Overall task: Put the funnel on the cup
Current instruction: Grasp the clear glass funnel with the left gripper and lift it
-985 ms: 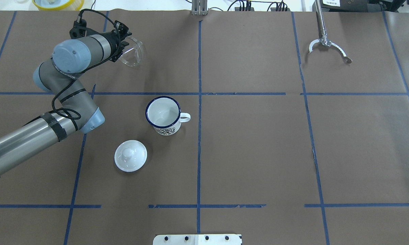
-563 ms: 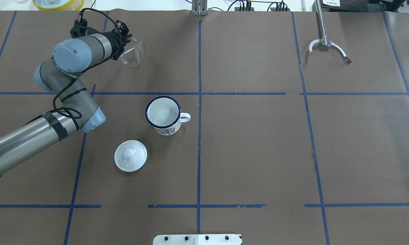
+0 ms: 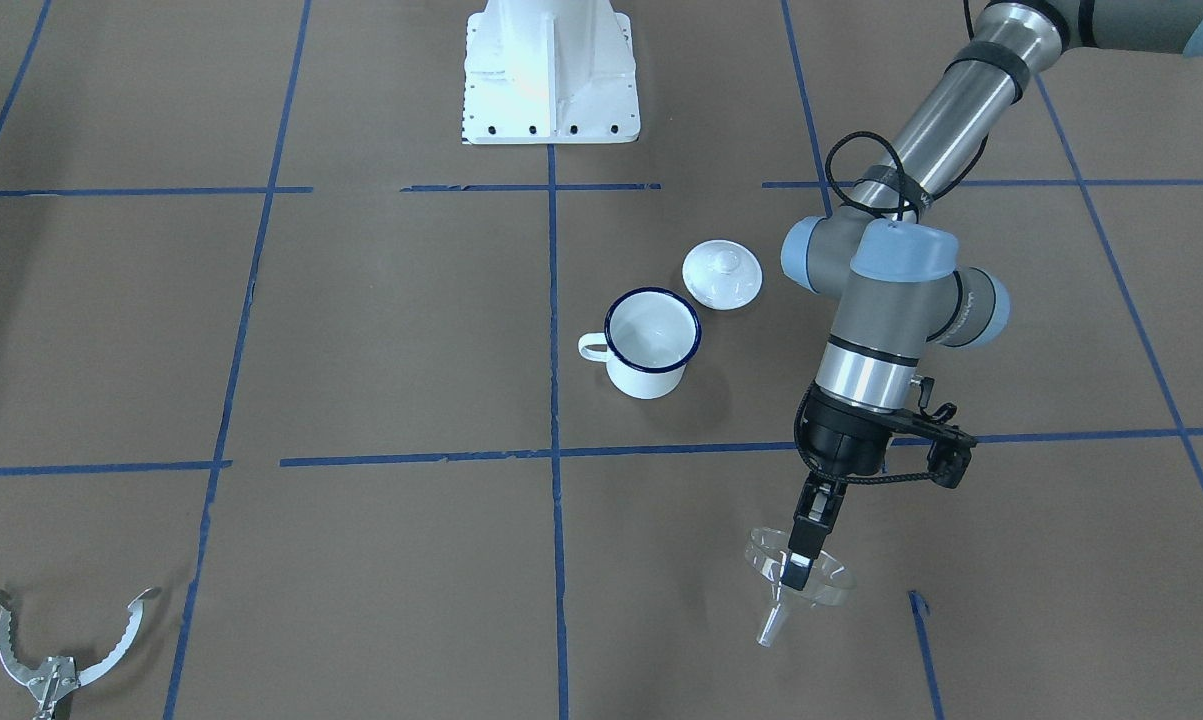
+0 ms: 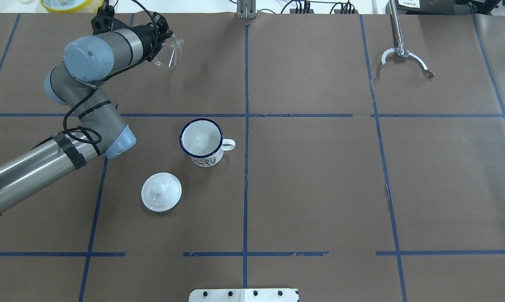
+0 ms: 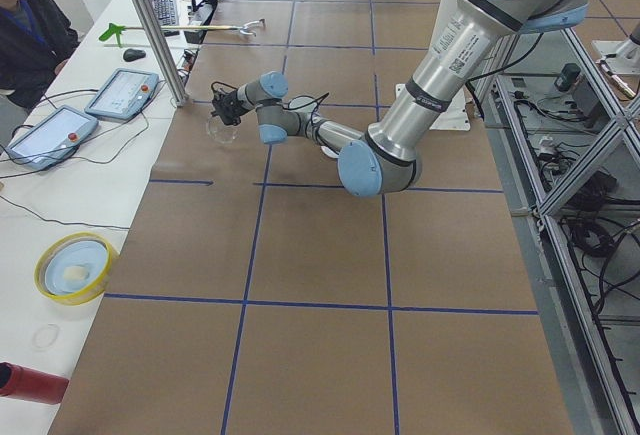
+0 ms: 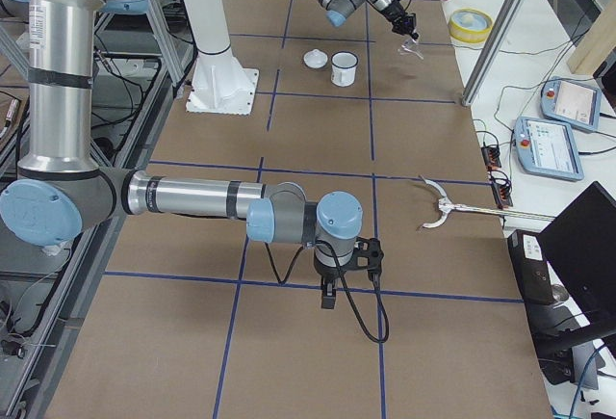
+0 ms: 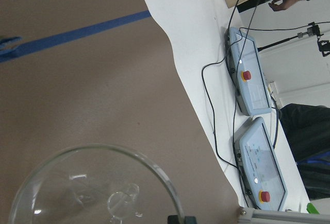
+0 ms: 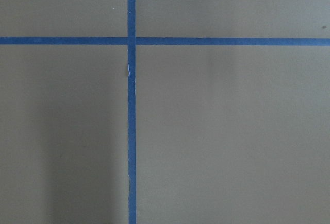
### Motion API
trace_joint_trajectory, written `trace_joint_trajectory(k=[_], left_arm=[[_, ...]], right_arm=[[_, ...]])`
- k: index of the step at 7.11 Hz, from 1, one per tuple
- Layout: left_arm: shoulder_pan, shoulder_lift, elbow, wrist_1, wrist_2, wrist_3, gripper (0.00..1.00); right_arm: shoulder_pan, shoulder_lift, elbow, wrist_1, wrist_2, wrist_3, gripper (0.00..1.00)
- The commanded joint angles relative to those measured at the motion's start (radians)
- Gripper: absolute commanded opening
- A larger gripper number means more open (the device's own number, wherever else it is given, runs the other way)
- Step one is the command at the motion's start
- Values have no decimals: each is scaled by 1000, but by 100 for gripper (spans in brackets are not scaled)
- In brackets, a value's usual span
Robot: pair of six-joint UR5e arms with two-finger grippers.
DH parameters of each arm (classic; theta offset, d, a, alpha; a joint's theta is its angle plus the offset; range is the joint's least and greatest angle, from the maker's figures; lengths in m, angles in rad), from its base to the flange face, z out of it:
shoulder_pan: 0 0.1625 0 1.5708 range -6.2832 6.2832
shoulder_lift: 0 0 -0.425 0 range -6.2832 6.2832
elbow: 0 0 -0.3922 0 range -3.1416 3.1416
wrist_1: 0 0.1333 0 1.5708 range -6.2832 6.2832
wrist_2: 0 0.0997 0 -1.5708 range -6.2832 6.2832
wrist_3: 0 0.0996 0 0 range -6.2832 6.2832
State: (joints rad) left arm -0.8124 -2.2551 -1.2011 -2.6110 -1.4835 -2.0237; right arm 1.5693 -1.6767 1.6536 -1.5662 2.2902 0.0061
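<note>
Hanging from the left gripper (image 3: 796, 572): the funnel (image 3: 831, 586), clear plastic, pinched at its rim between both fingers. It is tilted, with the spout angled down toward the operators' side, and looks raised off the table (image 4: 319, 176).
Position: near the far edge of the brown paper on the robot's left, well apart from the cup (image 4: 202, 142).
Between the two: only paper and one blue tape line (image 4: 172, 115).
Cup: upright, mouth open, handle toward the robot's right.
Lid (image 4: 161, 192): flat on the table, near the cup on its robot side, not touching.
Tongs (image 4: 404, 58): far right, well apart.
Right gripper (image 6: 328, 300): low over the paper at the opposite end; whether its jaws are parted or closed cannot be told.
</note>
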Motion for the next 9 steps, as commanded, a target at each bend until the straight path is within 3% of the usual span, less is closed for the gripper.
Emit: trace_joint_trajectory(k=[1, 4, 5, 7, 9], left_arm=[[-14, -3, -214, 264, -135, 154, 0], [-11, -47, -568, 857, -300, 403, 0], [-11, -72, -637, 1016, -357, 428, 0], [39, -171, -635, 1263, -397, 436, 0], [108, -188, -531, 1289, -399, 515, 0]], right_arm=[[0, 0, 0, 0, 0, 0, 100], [0, 0, 0, 0, 0, 0, 100], [0, 0, 0, 0, 0, 0, 100], [0, 0, 0, 0, 0, 0, 100], [0, 0, 0, 0, 0, 0, 100]])
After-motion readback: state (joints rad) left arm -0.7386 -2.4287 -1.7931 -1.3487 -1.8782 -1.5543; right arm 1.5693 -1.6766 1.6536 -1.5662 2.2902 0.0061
